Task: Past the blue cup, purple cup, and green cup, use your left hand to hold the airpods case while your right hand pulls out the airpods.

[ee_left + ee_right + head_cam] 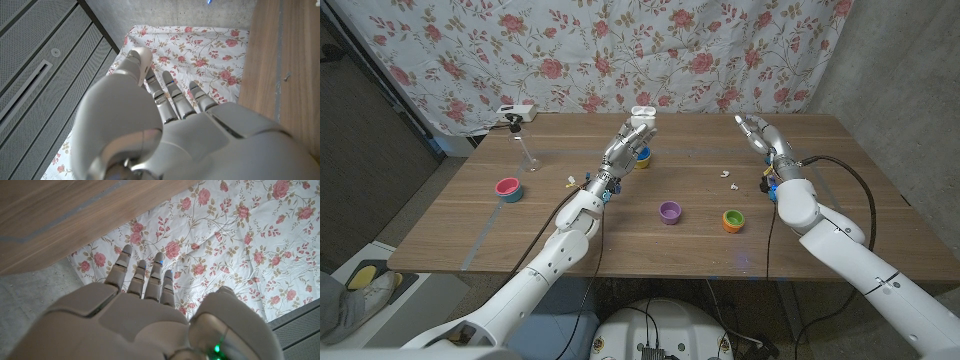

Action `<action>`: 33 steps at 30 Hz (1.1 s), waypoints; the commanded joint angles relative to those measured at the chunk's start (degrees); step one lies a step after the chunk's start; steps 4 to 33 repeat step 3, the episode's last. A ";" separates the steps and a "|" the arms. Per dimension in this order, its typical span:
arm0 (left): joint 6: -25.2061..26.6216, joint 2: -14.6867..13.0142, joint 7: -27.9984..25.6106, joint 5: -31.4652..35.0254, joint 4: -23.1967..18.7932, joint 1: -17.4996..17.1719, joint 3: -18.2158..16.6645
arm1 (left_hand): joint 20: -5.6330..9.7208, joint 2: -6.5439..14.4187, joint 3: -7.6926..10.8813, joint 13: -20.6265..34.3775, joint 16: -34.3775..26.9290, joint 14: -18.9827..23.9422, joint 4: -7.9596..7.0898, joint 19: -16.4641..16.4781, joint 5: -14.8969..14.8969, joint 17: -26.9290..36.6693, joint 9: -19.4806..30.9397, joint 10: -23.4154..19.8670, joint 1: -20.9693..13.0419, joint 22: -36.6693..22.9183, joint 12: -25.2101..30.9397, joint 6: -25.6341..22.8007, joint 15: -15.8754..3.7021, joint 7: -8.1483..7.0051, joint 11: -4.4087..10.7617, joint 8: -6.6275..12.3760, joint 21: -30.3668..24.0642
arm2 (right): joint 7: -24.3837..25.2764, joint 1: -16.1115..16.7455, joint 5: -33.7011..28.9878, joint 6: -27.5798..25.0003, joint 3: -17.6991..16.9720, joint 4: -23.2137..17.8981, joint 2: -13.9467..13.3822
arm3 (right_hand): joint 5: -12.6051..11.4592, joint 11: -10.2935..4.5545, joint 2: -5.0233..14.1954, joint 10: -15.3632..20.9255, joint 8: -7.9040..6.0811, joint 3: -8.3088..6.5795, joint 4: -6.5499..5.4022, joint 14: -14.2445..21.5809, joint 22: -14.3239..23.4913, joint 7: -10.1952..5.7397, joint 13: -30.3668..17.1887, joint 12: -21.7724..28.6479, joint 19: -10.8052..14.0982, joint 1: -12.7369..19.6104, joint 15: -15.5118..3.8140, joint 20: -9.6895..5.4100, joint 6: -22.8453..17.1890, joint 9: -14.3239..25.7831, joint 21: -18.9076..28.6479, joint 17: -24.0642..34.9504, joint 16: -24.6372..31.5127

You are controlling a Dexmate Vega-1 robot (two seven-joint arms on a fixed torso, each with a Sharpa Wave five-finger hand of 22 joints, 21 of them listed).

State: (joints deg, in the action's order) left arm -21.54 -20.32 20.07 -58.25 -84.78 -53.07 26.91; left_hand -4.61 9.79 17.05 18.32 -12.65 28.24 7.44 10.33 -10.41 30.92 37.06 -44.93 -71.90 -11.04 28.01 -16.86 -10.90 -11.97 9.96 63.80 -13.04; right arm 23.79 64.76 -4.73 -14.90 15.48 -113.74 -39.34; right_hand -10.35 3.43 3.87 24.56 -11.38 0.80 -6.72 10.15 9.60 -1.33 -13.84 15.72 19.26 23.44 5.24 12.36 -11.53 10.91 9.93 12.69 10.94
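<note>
Left hand (625,143) raised above the far part of the surface (620,235), grasping the white airpods case (642,113) at its fingertips; the lid appears open, though its contents are too small to make out. Right hand (758,134) also raised, well apart from the case on the opposite side, fingers extended and spread, grasping nothing. Blue cup (642,157) sits just below and beside the left hand; purple cup (669,212) and green cup (732,220) lie nearer the robot, between the two arms. A pink cup (508,188) stands well out beyond the left arm. Judged progress: the holding step is in place; the right hand has not yet reached the case, so crossing over and drawing out the airpods remain.
</note>
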 commanded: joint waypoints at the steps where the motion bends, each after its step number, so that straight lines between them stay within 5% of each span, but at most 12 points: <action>1: -1.54 0.46 -2.18 1.22 -1.02 -1.69 0.30 | -0.15 0.41 0.26 9.75 0.17 1.41 0.30 0.00 -0.26 0.28 0.23 -2.75 0.05 -0.12 0.55 0.03 -2.06 0.13 2.78 0.40 -0.11 | -1.79 0.04 2.85 3.36 -0.91 1.68 -1.09 | -0.21 0.15 -0.05 -0.69 0.06 0.24 -0.19 -0.57 0.14 -0.17 -0.03 -0.49 -0.59 -0.64 0.10 -0.17 0.41 0.16 -0.06 0.00 -0.18; 33: -1.69 0.15 -2.75 1.60 -1.21 -1.89 0.13 | -0.16 0.41 0.25 9.77 0.15 1.42 0.29 0.01 -0.25 0.30 0.20 -2.77 0.06 -0.12 0.56 0.04 -2.07 0.13 2.78 0.40 -0.12 | -1.80 -0.01 3.09 3.86 -0.84 2.13 -0.97 | -0.23 0.20 -0.01 -0.64 0.05 0.24 -0.21 -0.59 0.14 -0.14 0.00 -0.51 -0.57 -0.70 0.08 -0.22 0.41 0.16 -0.01 -0.01 -0.15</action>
